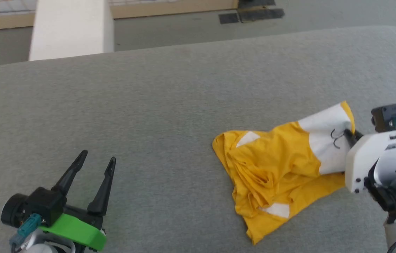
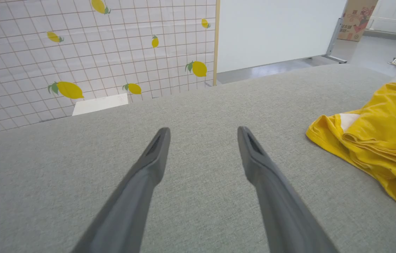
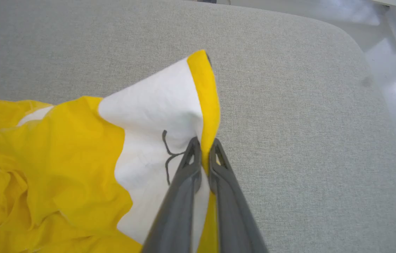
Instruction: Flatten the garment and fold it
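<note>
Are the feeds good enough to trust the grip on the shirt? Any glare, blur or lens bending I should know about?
Head view: soft overall, even light, the garment readable. Left wrist view: wide-angle bending, left gripper fingers smeared toward the bottom edge. Right wrist view: crisp at the right gripper pinching cloth; glare on the floor, upper right.

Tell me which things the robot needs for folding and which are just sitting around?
For the job:
- the yellow T-shirt, crumpled
- the right gripper, pinching its edge
- the left gripper, open and apart from it
- the grey table under it

Just around:
- the lemon wall
- the white board
- the cardboard box
</note>
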Motion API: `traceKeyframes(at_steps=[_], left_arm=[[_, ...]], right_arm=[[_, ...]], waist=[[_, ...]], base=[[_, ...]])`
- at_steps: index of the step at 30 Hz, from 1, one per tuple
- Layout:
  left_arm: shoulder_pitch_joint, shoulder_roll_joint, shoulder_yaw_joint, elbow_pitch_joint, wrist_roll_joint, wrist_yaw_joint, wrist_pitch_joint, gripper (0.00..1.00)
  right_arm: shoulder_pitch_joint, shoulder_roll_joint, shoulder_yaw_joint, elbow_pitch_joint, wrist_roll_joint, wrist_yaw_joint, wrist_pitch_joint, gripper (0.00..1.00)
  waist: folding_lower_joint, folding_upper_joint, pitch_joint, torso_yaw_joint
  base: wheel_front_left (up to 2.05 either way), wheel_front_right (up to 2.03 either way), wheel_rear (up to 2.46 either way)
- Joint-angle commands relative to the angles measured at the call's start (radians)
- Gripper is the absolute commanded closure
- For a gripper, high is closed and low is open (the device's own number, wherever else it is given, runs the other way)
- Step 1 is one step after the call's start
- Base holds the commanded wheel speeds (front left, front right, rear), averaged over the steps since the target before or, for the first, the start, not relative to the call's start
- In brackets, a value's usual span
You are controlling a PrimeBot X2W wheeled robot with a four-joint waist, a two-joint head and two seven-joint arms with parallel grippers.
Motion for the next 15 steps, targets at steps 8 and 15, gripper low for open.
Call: traceKeyframes(at_steps=[8,15], left_arm=[[-0.021,0.039,0.006,-0.039,0.008,-0.002,0.019,0.0],[-0.022,0.083,0.022,-0.074,0.008,-0.005,0.039,0.0]], right_arm=[[-0.1,-0.043,0.024,-0.012,-0.026,-0.002,0.017,1.0],[-0.162,-0.079,0.041,-0.021,-0.046,-0.002,0.016,1.0]], waist=[[0.0,-0.0001,0.073,-0.137],[0.0,-0.0001,0.114,-0.212]], base=[[0.0,0.0,0.0],[0.0,0.0,0.0]])
